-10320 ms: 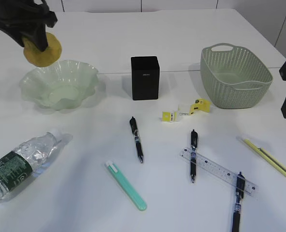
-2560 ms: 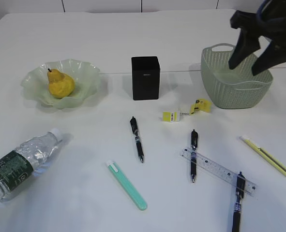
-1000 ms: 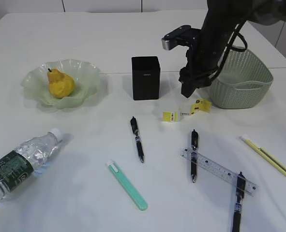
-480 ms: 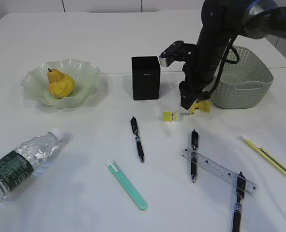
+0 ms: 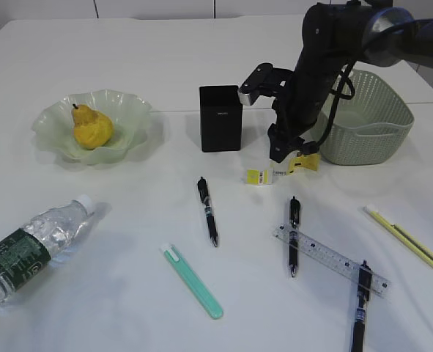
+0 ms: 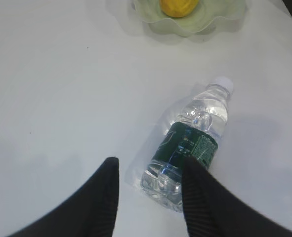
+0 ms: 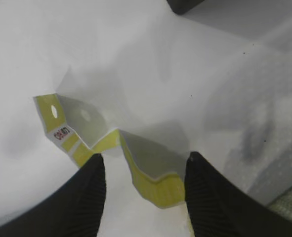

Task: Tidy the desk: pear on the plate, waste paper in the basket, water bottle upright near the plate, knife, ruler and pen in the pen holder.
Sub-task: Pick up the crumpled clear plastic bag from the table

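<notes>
Right gripper (image 7: 143, 190) hangs low over the waste paper (image 7: 111, 148), a folded yellow and white strip on the desk (image 5: 128, 59). Its two black fingers (image 7: 86, 197) stand apart, one on each side of the strip's end, and I cannot tell if they touch it. The paper lies between the pen holder (image 5: 220, 117) and the basket (image 5: 359, 117). Left gripper (image 6: 148, 190) is also parted and holds nothing, above the lying water bottle (image 6: 192, 143). The pear (image 5: 91, 126) sits in the plate (image 5: 124, 110).
</notes>
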`<control>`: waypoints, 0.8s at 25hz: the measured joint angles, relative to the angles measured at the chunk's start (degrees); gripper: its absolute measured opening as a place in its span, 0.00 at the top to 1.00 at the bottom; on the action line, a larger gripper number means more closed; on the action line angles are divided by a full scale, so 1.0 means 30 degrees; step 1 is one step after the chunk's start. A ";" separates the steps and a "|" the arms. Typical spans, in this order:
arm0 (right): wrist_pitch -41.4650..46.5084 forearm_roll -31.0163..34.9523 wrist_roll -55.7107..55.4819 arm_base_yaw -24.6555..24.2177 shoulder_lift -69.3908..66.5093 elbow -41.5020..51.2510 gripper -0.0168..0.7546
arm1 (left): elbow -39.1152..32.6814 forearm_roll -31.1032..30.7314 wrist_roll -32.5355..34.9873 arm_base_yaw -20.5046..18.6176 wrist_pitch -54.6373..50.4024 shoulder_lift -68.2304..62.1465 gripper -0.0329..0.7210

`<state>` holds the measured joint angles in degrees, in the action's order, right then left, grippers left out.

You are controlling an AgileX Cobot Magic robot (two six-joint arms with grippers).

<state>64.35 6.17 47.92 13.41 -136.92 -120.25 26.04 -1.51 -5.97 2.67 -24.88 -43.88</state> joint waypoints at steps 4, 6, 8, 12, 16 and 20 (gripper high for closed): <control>-0.0244 0.0000 0.0165 0.0000 0.0000 0.0000 0.44 | 0.0000 0.0000 0.0000 0.0000 0.0000 0.0000 0.57; -0.0417 0.0000 0.0199 0.0000 0.0000 0.0000 0.44 | 0.0000 0.0000 0.0000 0.0000 0.0000 0.0000 0.57; -0.0526 0.0000 0.0207 0.0000 0.0000 0.0000 0.44 | 0.0000 0.0000 0.0000 0.0000 0.0000 0.0000 0.57; -0.0570 0.0000 0.0243 0.0000 0.0000 0.0000 0.44 | 0.0000 0.0000 0.0000 0.0000 0.0000 0.0000 0.57; -0.0529 0.0326 0.0243 0.0000 -0.0079 0.0000 0.44 | 0.0000 0.0000 0.0000 0.0000 0.0000 0.0000 0.57; -0.0302 0.0397 0.0243 0.0000 -0.0296 0.0000 0.44 | 0.0000 0.0000 0.0000 0.0000 0.0000 0.0000 0.57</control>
<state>63.44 7.36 48.65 13.41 -137.81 -120.25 26.04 -1.51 -5.97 2.67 -24.88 -43.88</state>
